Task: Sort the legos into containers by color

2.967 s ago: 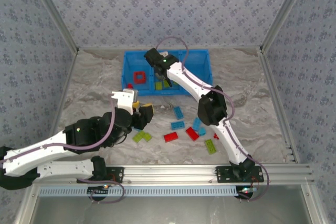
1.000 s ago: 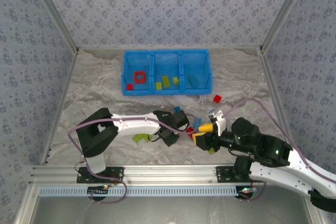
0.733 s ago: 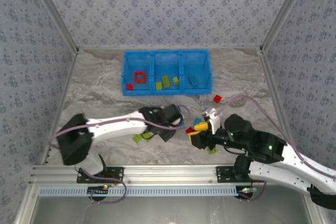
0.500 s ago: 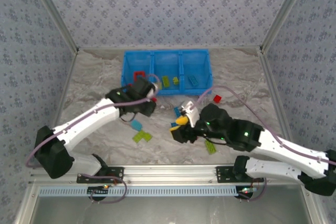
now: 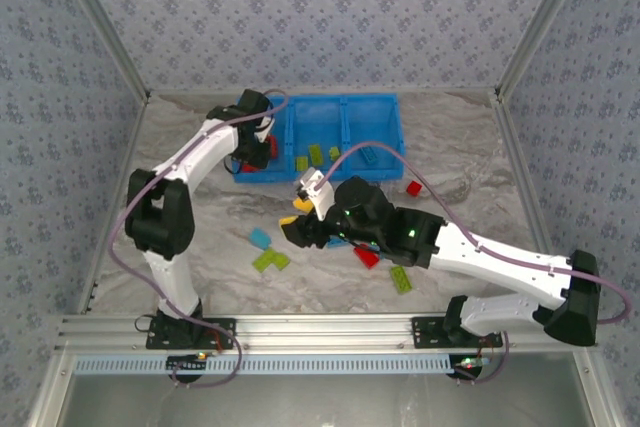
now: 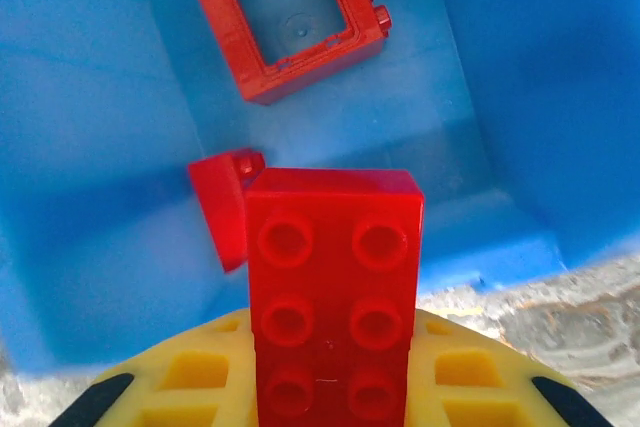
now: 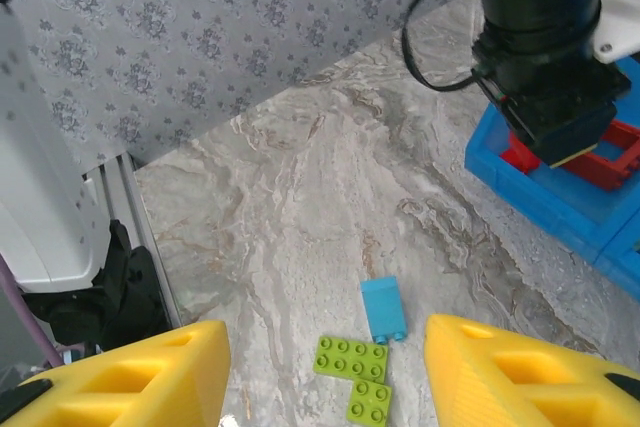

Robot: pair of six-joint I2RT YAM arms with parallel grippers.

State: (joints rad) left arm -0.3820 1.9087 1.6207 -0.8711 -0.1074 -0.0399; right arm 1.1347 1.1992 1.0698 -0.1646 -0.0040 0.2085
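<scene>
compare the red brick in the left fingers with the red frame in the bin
The six-stud brick is a solid block; the red frame is hollow, with the bin floor showing through it. The six-stud brick is gripped in the left fingers over the bin; the red frame lies loose on its floor. Both are red and studded.

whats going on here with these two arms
The two arms are sorting lego bricks by color into a blue bin. The left gripper holds a red brick over the bin's left compartment, where a red frame and a small red brick already lie. The right gripper hangs open above the table, over a light blue brick and lime green bricks not yet sorted.
</scene>
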